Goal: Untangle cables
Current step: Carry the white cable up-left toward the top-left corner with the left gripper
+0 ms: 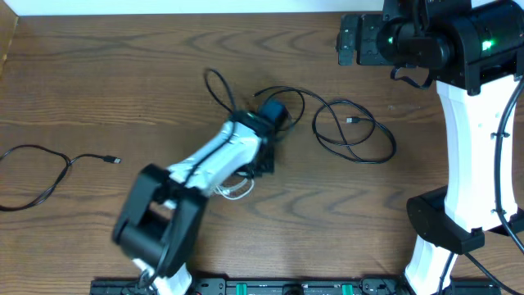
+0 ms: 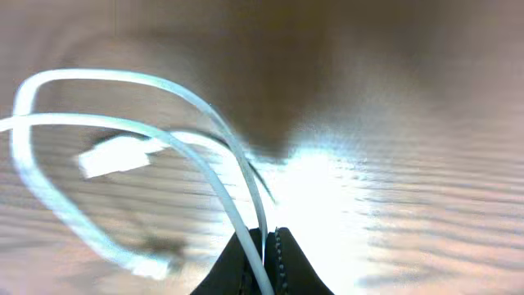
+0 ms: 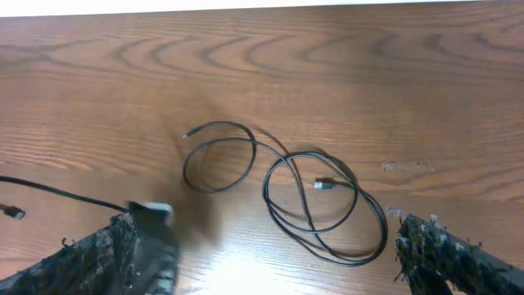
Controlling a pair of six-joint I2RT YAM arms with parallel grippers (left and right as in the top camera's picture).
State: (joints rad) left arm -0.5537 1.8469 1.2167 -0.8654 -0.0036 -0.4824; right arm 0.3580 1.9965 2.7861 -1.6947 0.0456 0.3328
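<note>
One white cable [image 2: 106,75] sits clamped in the left tool [image 2: 267,250]; the right tool [image 3: 278,266] hangs spread apart, facing a black cable [image 3: 219,124].

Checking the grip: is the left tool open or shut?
Shut: the left tool pinches the white cable between closed fingers, per its wrist view.

No legible txt, labels, brands or nos. anywhere. Black cable [image 1: 354,135], white cable [image 2: 98,120], left arm [image 1: 217,152], right arm [image 1: 471,139]: no readable marks. Left wrist view too blurry.
</note>
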